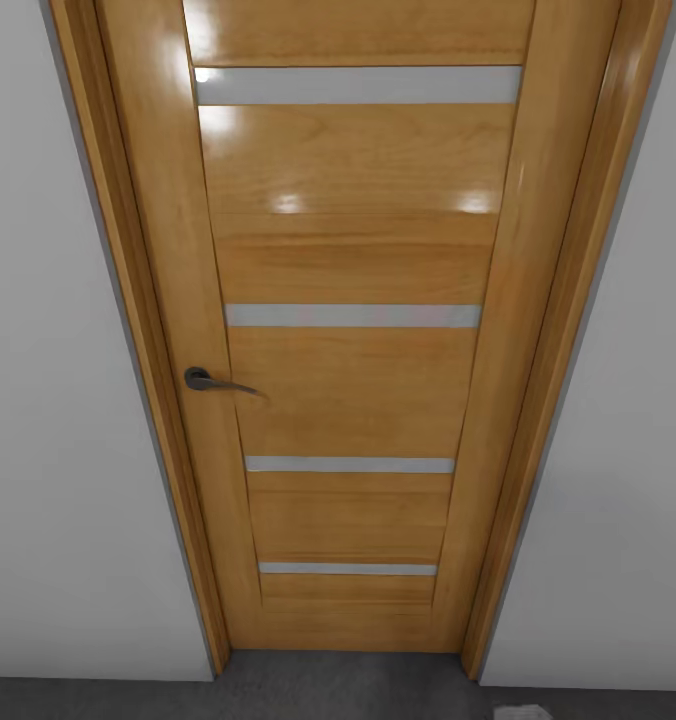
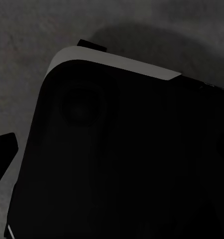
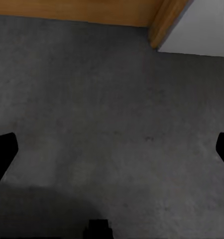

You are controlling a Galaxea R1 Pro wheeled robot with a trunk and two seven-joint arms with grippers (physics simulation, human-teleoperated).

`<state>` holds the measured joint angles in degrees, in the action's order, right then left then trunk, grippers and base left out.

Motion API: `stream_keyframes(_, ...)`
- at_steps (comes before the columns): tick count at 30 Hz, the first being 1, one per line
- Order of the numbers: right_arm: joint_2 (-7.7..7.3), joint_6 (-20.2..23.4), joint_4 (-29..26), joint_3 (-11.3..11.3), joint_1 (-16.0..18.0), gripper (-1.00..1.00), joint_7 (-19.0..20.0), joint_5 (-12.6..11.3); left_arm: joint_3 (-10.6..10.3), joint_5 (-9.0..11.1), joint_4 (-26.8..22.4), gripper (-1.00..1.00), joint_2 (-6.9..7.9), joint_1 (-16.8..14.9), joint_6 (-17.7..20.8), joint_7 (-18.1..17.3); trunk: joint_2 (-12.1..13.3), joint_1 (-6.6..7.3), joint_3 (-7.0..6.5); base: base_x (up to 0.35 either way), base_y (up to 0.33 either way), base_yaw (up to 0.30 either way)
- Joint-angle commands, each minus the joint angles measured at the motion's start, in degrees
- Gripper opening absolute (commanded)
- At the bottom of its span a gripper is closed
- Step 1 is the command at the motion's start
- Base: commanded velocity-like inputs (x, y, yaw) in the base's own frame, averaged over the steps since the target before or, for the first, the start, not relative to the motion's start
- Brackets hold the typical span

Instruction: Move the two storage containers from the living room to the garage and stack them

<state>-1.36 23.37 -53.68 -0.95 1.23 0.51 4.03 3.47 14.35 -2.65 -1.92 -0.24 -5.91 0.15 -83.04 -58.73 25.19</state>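
The two storage containers are out of view. A closed wooden slatted door (image 1: 353, 340) with pale horizontal strips and a dark lever handle (image 1: 213, 381) fills the middle of the head view. The right gripper (image 3: 112, 152) hangs open over the dark grey floor (image 3: 112, 99), its fingertips (image 3: 2, 152) at the edges of the picture and nothing between them. In the left wrist view one fingertip (image 2: 3, 152) of the left gripper (image 2: 112, 154) sits at the picture's edge, spread wide and empty, over the robot's own dark body (image 2: 122, 159).
White walls (image 1: 48, 400) flank the door frame (image 1: 138, 330) on both sides. A strip of dark grey floor (image 1: 328, 690) lies at the foot of the door. The right wrist view catches the door's lower edge (image 3: 77, 11) and frame corner (image 3: 167, 22).
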Motion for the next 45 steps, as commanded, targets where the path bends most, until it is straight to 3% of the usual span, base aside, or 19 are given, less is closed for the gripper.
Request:
stream_keyframes(1, -0.01, 1.98, -1.75, -0.01, 0.38, 1.0, 0.07, 0.39, 0.34, 0.04, 0.01, 1.0, -0.02, -0.02, -0.15, 0.02, -0.03, 0.0, 0.07, 0.0, 0.0, 0.0)
stream_keyframes(8, 0.13, 18.82, -15.53, -0.02, 6.89, 1.0, 0.1, 0.26, 0.4, 0.07, 0.01, 1.0, -0.02, -0.02, -0.15, 0.02, -0.03, 0.0, 0.07, 0.0, 0.0, 0.0)
stream_keyframes(12, 0.91, 31.28, -20.0, 0.11, 15.43, 1.0, 0.08, 0.05, 0.38, 0.07, 0.01, 1.0, -0.03, -0.02, -0.15, 0.01, -0.03, 0.0, 0.07, 0.0, 0.0, 0.0)
stream_keyframes(15, 2.26, 36.15, -20.69, 1.94, 21.29, 1.0, -0.04, 0.04, 0.34, 0.01, 0.02, 1.0, -0.07, -0.02, -0.15, -0.02, -0.03, 0.0, 0.07, 0.0, 0.0, 0.0)
stream_keyframes(19, 6.53, 36.63, -21.04, 9.94, 31.11, 1.0, -0.98, 2.32, 0.32, -0.03, 0.01, 1.0, -0.1, -0.02, -0.15, -0.06, -0.03, 0.0, 0.07, 0.0, 0.0, 0.0)
stream_keyframes(22, 9.46, 36.63, -21.03, 12.92, 34.56, 1.0, -1.88, 5.05, 0.27, -0.08, 0.01, 1.0, -0.1, -0.02, -0.15, -0.06, -0.03, 0.0, 0.07, 0.0, 0.0, 0.0)
stream_keyframes(23, 11.03, 36.63, -21.08, 14.35, 36.0, 1.0, -2.18, 7.01, 0.22, -0.14, 0.01, 1.0, -0.1, -0.02, -0.15, -0.06, -0.03, 0.0, 0.07, 0.0, 0.0, 0.0)
stream_keyframes(24, 11.36, 36.63, -21.1, 15.08, 36.62, 1.0, -2.27, 8.09, 0.21, -0.17, -0.01, 1.0, -0.1, -0.02, -0.15, -0.07, -0.03, 0.0, 0.07, 0.0, 0.0, 0.0)
stream_keyframes(25, 11.36, 36.63, -21.38, 17.44, 38.19, 1.0, -2.44, 11.13, 0.17, -0.22, -0.04, 1.0, -0.1, -0.02, -0.15, -0.08, -0.03, 0.0, 0.07, 0.0, 0.0, 0.0)
stream_keyframes(27, 11.36, 36.63, -21.86, 20.17, 39.32, 1.0, -2.53, 13.16, 0.16, -0.25, -0.06, 1.0, -0.11, -0.02, -0.15, -0.11, -0.03, 0.0, 0.07, 0.0, 0.0, 0.0)
stream_keyframes(29, 11.36, 36.63, -22.46, 22.72, 39.95, 1.0, -2.57, 14.3, 0.15, -0.26, -0.07, 1.0, -0.11, -0.02, -0.15, -0.12, -0.03, 0.0, 0.07, 0.0, 0.0, 0.0)
stream_keyframes(33, 11.36, 36.63, -24.24, 25.71, 40.43, 1.0, -2.6, 15.17, 0.1, -0.2, -0.14, 1.0, -0.11, -0.02, -0.15, -0.31, -0.03, 0.0, 0.07, 0.0, 0.0, 0.0)
stream_keyframes(38, 11.36, 36.51, -26.15, 26.41, 40.57, 1.0, -2.77, 15.39, 0.06, -0.13, -0.16, 1.0, -0.11, -0.02, -0.15, -0.4, -0.03, 0.0, 0.07, 0.0, 0.0, 0.0)
stream_keyframes(45, 11.36, 30.03, -26.16, 26.14, 40.6, 1.0, -2.37, 14.37, 0.05, -0.11, -0.17, 1.0, -0.11, -0.02, -0.15, -0.42, -0.03, 0.0, 0.07, 0.0, 0.0, 0.0)
